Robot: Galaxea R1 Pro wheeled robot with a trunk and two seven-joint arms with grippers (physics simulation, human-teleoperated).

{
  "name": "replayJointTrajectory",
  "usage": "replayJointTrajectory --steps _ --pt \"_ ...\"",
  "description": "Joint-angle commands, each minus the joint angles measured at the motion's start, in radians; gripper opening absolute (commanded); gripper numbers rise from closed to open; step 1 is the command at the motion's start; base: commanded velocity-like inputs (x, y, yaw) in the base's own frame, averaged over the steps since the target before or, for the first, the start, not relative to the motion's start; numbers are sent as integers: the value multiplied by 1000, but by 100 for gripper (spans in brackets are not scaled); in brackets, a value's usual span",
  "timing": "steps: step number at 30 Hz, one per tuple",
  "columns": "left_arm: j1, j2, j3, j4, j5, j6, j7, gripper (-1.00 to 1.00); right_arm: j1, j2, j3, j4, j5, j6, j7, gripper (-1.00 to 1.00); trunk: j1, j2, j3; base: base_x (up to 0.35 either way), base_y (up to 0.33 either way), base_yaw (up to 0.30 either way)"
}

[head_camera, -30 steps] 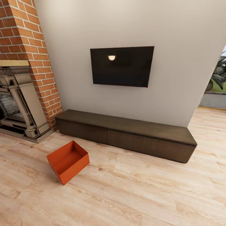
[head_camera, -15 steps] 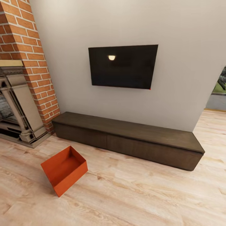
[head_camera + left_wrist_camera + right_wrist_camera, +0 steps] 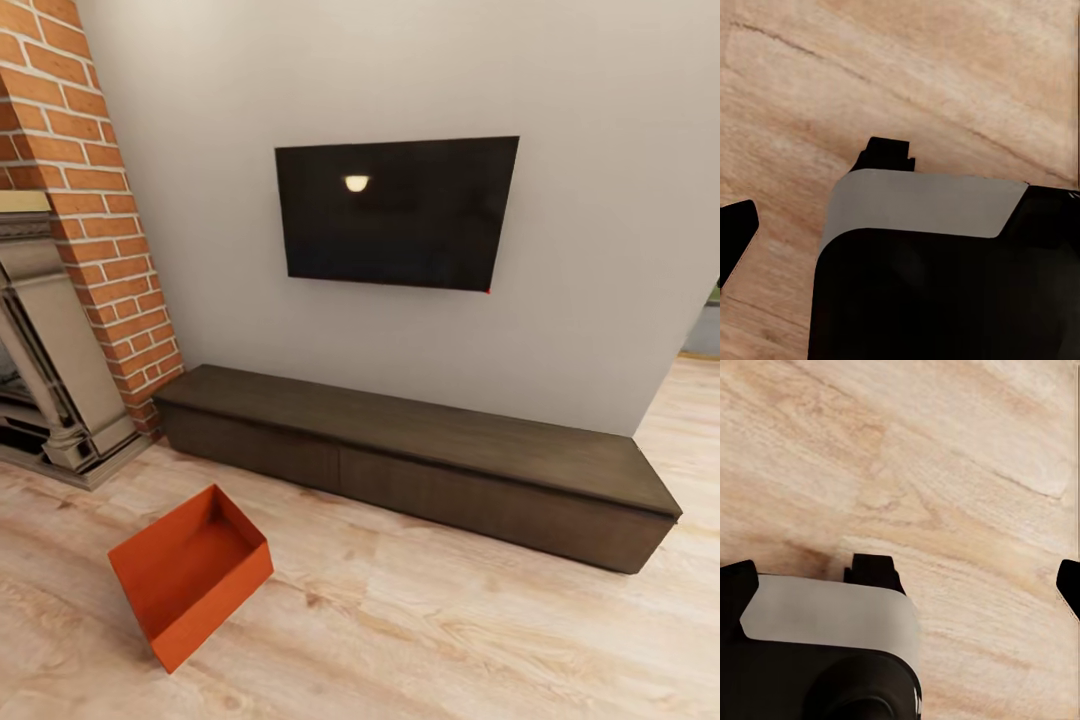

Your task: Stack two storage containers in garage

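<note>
A pale wall [image 3: 600, 200] fills most of the head view, with light wood-plank flooring [image 3: 450, 640] spreading below it. A long dark brown bench [image 3: 420, 455] runs along the foot of the wall, and a black television [image 3: 395, 212] hangs above it. A red brick fireplace [image 3: 70, 240] with a grey stone surround stands at the left, its corner close to the bench's left end.

One orange-red storage container [image 3: 190, 575] sits on the planks in the living room, open side up and turned at an angle to the bench. It lies near the bench's left end but apart from it, with bare floor on all sides and broad open planks to its right.

Both wrist cameras look down at bare planks. In the left wrist view the left fingers [image 3: 889, 154] show as dark tips above a grey and black body; they touch and hold nothing, but I cannot tell how far they are spread. The right fingers [image 3: 874, 570] look the same: nothing held, spread unclear.
</note>
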Motion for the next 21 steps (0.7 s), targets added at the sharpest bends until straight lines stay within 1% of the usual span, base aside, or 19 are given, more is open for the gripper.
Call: replayJointTrajectory --steps 1,18,21 --pt "-1 0 -1 -1 9 3 3 100 -1 1 8 3 -10 -5 -1 100 1 0 -1 322 0 0" --pt "-1 0 -1 -1 10 2 3 100 -1 1 8 3 -9 -5 -1 100 1 0 -1 322 0 0" --pt "0 0 -1 0 11 -17 3 100 -1 1 8 3 -9 -5 -1 100 1 0 -1 322 0 0"
